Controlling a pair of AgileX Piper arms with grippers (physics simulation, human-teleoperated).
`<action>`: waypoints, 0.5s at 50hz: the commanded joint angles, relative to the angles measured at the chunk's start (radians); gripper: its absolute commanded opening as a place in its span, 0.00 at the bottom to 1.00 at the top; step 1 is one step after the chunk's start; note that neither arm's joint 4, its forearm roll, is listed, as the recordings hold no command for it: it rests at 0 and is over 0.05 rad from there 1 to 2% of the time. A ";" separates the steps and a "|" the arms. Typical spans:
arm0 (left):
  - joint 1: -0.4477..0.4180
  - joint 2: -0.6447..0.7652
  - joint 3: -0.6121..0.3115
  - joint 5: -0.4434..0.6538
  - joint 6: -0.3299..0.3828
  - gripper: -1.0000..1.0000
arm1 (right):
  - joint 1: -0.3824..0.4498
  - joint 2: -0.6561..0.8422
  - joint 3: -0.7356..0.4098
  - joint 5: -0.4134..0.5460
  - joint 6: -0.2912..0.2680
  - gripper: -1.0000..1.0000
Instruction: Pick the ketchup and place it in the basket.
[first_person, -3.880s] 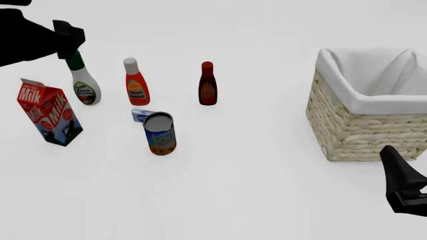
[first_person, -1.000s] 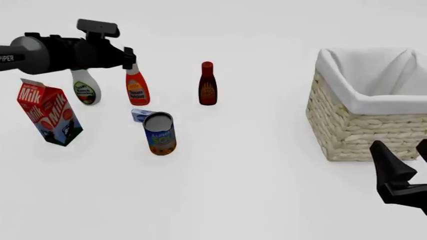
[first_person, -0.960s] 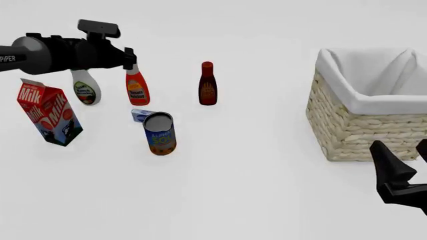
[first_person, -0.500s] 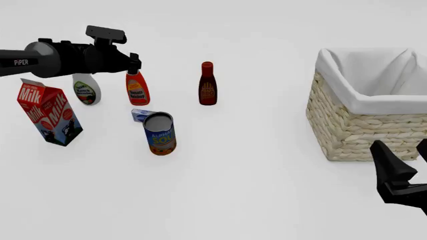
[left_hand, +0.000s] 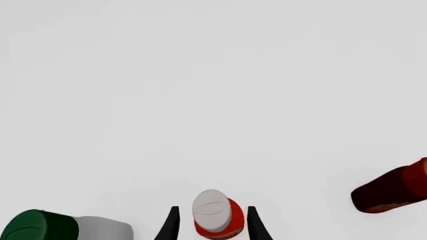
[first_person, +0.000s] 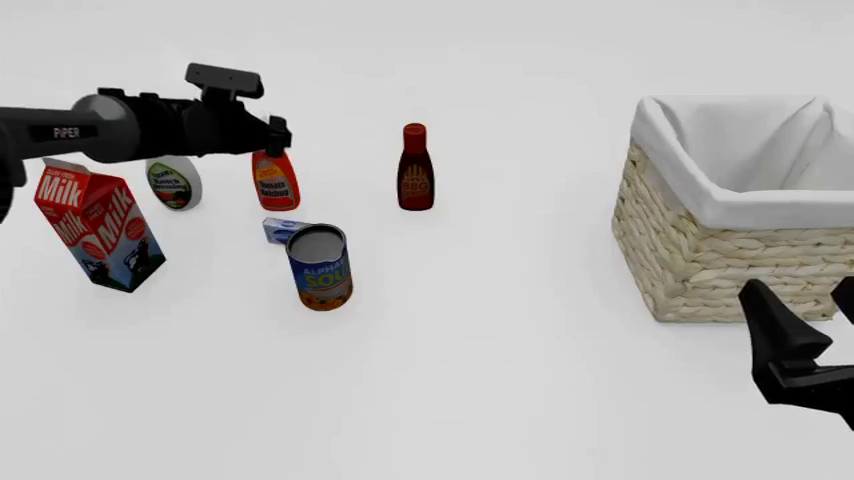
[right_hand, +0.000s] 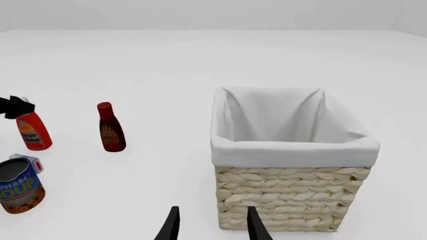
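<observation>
The ketchup (first_person: 275, 184), a red-orange bottle with a white-and-yellow label, stands upright at the far left between a white bottle and a maroon one. My left gripper (first_person: 276, 137) is open at its top. In the left wrist view the white cap (left_hand: 211, 209) sits between the two fingers (left_hand: 171, 224), with a small gap on each side. The basket (first_person: 727, 262), woven straw with a white cloth lining, stands at the right. Just in front of its near right corner my right gripper (first_person: 811, 322) hangs open and holds nothing. The right wrist view shows the basket (right_hand: 287, 197) close ahead and the ketchup (right_hand: 32, 133) far off.
A white bottle (first_person: 171, 184) stands half hidden behind my left arm. A maroon bottle (first_person: 415, 170) stands right of the ketchup. In front are a milk carton (first_person: 96, 226), a soup can (first_person: 320, 266) and a small blue-and-white pack (first_person: 279, 230).
My left gripper has moved right and down over the ketchup, and the cap now lies between its fingers. The right arm has barely moved over the last second.
</observation>
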 joint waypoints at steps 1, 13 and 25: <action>-0.001 0.019 -0.005 -0.006 -0.005 1.00 | 0.000 0.019 0.000 -0.015 -0.001 1.00; 0.006 0.034 -0.013 -0.010 -0.008 1.00 | 0.001 0.040 0.000 -0.031 -0.004 1.00; 0.003 0.027 -0.004 -0.014 -0.017 0.00 | 0.002 0.070 0.000 -0.056 -0.010 1.00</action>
